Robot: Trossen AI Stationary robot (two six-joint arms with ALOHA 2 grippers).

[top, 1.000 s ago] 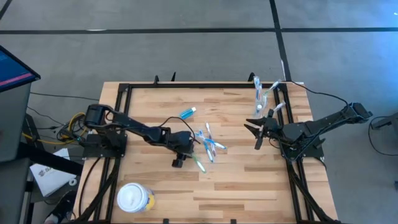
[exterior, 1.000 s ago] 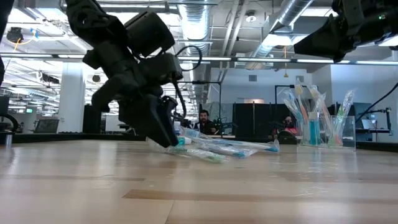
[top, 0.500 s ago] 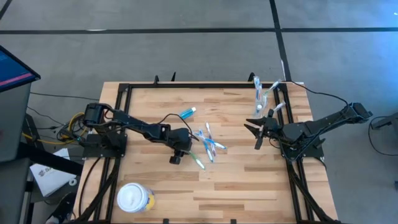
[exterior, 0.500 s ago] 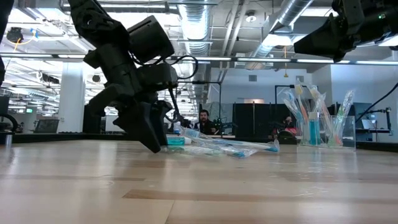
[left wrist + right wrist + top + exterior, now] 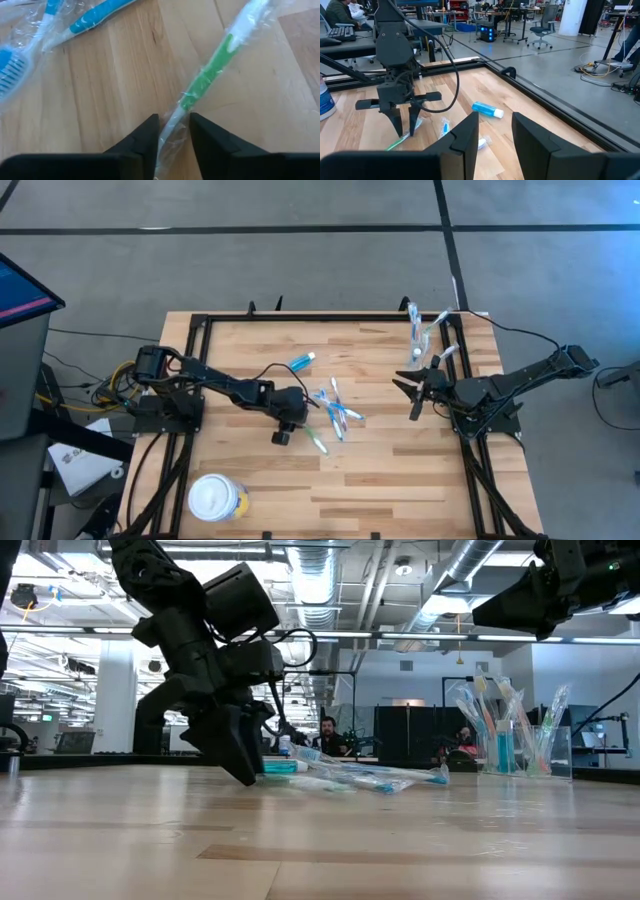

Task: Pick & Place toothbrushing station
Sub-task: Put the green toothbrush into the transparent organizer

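While its arm slants down, left pincer (image 5: 174, 131) narrowly straddles the wrapped green toothbrush (image 5: 212, 70) handle.

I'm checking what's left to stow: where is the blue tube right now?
In the high view the blue tube lies on the table's far middle, just beyond the loose toothbrushes and the left gripper.

Surface (image 5: 390, 470) of pale, smooth, matt wood planks; on it, beside the left claw (image 5: 174, 131) of matt black plastic, lies a green-and-white plastic toothbrush (image 5: 212, 75) in crinkled, glossy clear film, with blue-handled toothbrushes (image 5: 95, 14) near it wrapped alike.
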